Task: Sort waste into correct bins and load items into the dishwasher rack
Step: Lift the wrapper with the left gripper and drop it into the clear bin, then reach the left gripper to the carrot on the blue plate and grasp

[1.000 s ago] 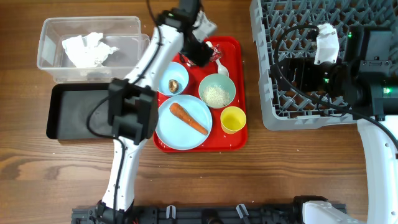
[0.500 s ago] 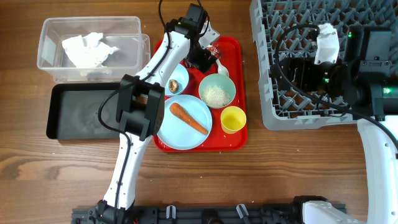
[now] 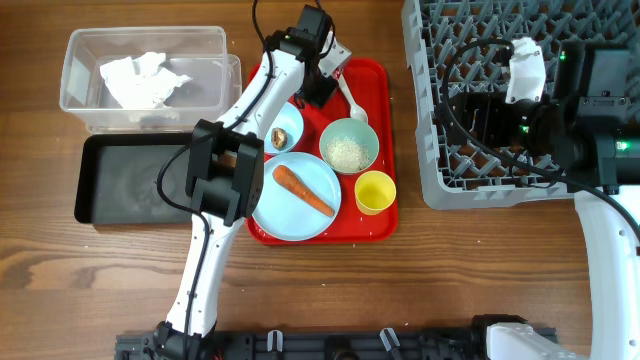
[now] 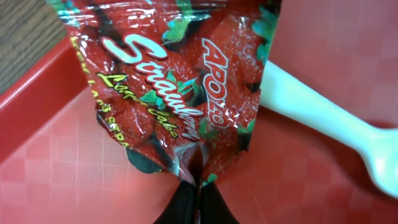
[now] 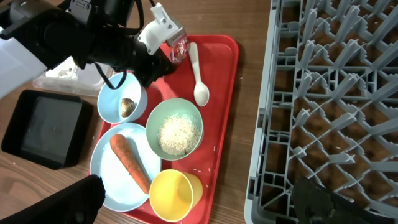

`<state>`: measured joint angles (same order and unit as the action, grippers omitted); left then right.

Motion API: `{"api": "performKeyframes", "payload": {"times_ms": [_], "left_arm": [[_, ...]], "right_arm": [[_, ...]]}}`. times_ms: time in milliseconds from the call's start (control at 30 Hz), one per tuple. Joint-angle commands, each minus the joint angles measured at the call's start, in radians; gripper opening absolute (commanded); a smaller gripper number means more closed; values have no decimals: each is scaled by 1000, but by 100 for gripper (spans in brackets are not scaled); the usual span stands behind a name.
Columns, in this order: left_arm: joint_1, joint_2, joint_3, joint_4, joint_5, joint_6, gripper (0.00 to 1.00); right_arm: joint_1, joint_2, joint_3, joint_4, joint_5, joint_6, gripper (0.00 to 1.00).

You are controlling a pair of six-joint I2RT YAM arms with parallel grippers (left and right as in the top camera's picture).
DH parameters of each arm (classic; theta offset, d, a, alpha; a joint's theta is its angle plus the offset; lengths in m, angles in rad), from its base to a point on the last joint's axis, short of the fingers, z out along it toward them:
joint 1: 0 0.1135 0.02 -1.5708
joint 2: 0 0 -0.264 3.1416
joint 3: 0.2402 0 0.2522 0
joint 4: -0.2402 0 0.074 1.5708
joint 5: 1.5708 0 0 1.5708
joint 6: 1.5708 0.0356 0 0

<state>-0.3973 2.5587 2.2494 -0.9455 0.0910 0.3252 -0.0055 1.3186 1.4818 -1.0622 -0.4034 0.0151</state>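
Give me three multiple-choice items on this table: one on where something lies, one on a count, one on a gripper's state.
1. Where does the orange carrot lie?
A) on the large pale blue plate
B) in the shallow black tray
C) in the grey plastic rack

2. How many small pale blue bowls stand on the flat red tray?
A) one
B) two
C) three

3. What is the left gripper doing?
A) open above the small yellow cup
B) shut on the small red wrapper
C) shut on the white plastic spoon

Key: 1 A, the carrot rests across the plate. 2 B, one bowl holds rice, the other a brown lump. 3 B, the left wrist view shows the wrapper's edge pinched between closed fingers.
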Motion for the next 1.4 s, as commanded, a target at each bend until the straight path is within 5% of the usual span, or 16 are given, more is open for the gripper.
{"api": "performKeyframes", "payload": {"times_ms": [0, 333, 567, 800, 867, 1033, 1367], "left_arm": [[16, -70, 34, -39, -18, -172, 4], [178, -380, 68, -183, -41, -387, 4], [389, -365, 60, -305, -62, -472, 4], [488, -348, -41, -270, -44, -460, 4], [488, -348, -78, -232, -44, -460, 18], [487, -347, -130, -144, -49, -460, 97], [477, -372, -129, -178, -27, -455, 98]], "right_arm": [[-3, 8, 15, 2, -13, 12, 100], [-3, 8, 15, 5, -13, 12, 100], [-3, 8, 15, 7, -13, 12, 100], [-3, 8, 15, 15, -13, 12, 100], [-3, 8, 15, 16, -13, 12, 100], [-3, 8, 15, 18, -13, 11, 100], [-3, 8, 15, 21, -13, 11, 100]]}}
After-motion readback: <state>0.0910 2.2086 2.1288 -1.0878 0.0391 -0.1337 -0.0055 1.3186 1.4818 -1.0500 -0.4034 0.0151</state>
